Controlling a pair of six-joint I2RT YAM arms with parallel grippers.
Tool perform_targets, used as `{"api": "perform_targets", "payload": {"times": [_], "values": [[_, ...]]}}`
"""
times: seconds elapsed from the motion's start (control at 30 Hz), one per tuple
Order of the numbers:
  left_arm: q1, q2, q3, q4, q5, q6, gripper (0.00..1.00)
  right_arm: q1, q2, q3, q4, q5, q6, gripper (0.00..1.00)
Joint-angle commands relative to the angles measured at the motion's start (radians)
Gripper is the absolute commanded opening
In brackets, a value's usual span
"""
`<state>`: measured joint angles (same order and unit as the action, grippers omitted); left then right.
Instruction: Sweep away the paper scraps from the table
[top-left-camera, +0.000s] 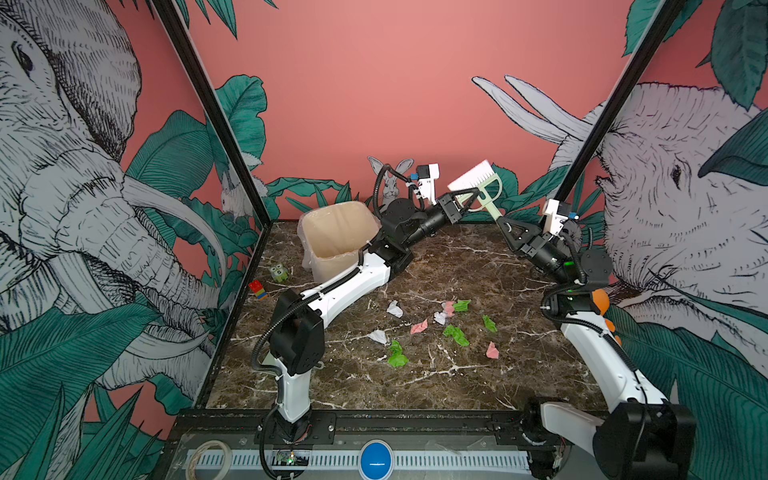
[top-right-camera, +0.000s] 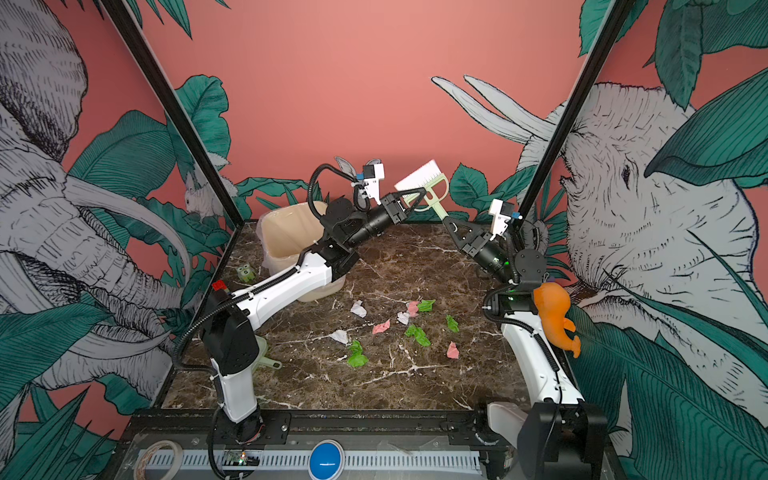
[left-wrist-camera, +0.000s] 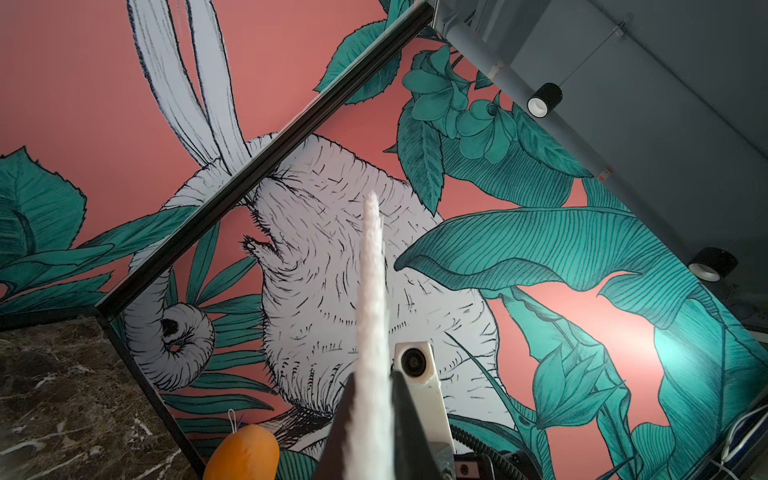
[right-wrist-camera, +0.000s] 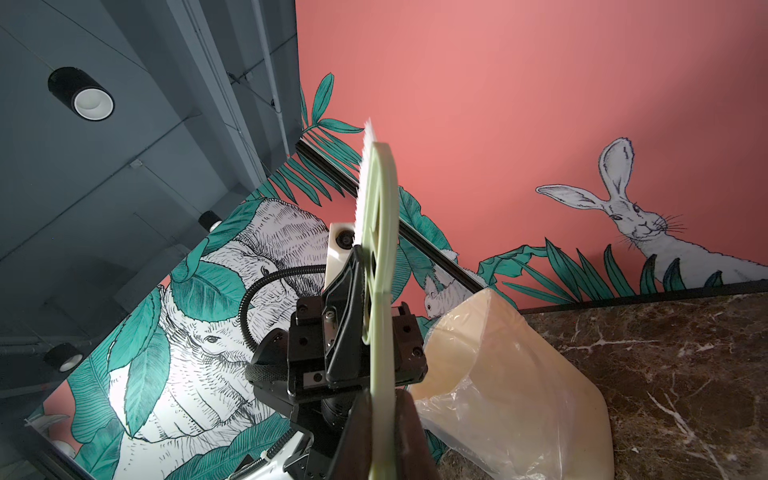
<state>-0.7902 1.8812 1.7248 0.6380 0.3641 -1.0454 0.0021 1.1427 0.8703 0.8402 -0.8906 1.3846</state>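
The scraps (top-left-camera: 456, 335) lie scattered on the table (top-left-camera: 374, 382), slightly toward 3 o'clock of its middle. At their 12 o'clock, in the air, the left gripper (top-left-camera: 476, 192) clamps the bristles of the brush (top-left-camera: 471, 176) and the right gripper (top-left-camera: 501, 219) clamps its handle. The bin (top-left-camera: 332, 237) stands at 10 o'clock.

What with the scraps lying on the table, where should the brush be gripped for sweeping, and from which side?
Take the brush, I'd say, by its green handle stem, coming from the free end, as the right gripper does. The stem is flat; that leaves the white bristles, pinched by the left gripper, free to sweep.
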Motion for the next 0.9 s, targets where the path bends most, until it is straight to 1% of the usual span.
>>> {"api": "perform_targets", "payload": {"times": [0.0,0.03,0.07,0.13,0.2,0.23,0.27,0.4,0.47,0.53,0.67,0.77,0.87], "values": [[-0.004,-0.068,-0.017,-0.019,0.001,0.044,0.0,0.006,-0.031,0.015,0.014,0.016,0.005,0.0],[-0.005,-0.072,-0.019,-0.026,0.0,0.05,0.02,0.005,-0.034,0.015,0.0,0.02,0.0,0.0],[-0.004,-0.077,-0.023,-0.034,-0.001,0.058,0.08,0.004,-0.037,0.015,-0.013,0.023,-0.005,0.0],[-0.004,-0.088,-0.029,-0.052,-0.004,0.073,0.25,0.003,-0.04,0.018,-0.031,0.029,-0.006,0.0],[-0.006,-0.104,-0.038,-0.079,-0.008,0.096,0.45,0.003,-0.045,0.022,-0.051,0.036,-0.035,0.0],[-0.004,-0.111,-0.043,-0.092,-0.01,0.106,0.5,0.002,-0.047,0.025,-0.058,0.038,-0.04,0.0],[-0.003,-0.123,-0.048,-0.108,-0.013,0.117,0.58,0.001,-0.046,0.028,-0.068,0.039,-0.044,0.0],[-0.003,-0.171,-0.084,-0.171,-0.029,0.165,0.83,-0.004,-0.051,0.036,-0.091,0.044,-0.057,0.0],[-0.002,-0.202,-0.101,-0.223,-0.04,0.198,0.91,-0.012,-0.054,0.043,-0.105,0.045,-0.063,0.0],[-0.003,-0.237,-0.116,-0.296,-0.053,0.242,0.96,-0.022,-0.057,0.053,-0.126,0.042,-0.073,0.0],[-0.007,-0.329,-0.128,-0.523,-0.106,0.372,0.98,-0.047,-0.063,0.076,-0.22,0.029,-0.129,0.0],[-0.025,-0.411,-0.125,-0.761,-0.205,0.499,0.99,-0.058,-0.068,0.092,-0.301,0.025,-0.181,0.0],[-0.047,-0.499,-0.14,-0.991,-0.352,0.588,0.99,-0.062,-0.071,0.104,-0.37,0.019,-0.23,0.0]]}}
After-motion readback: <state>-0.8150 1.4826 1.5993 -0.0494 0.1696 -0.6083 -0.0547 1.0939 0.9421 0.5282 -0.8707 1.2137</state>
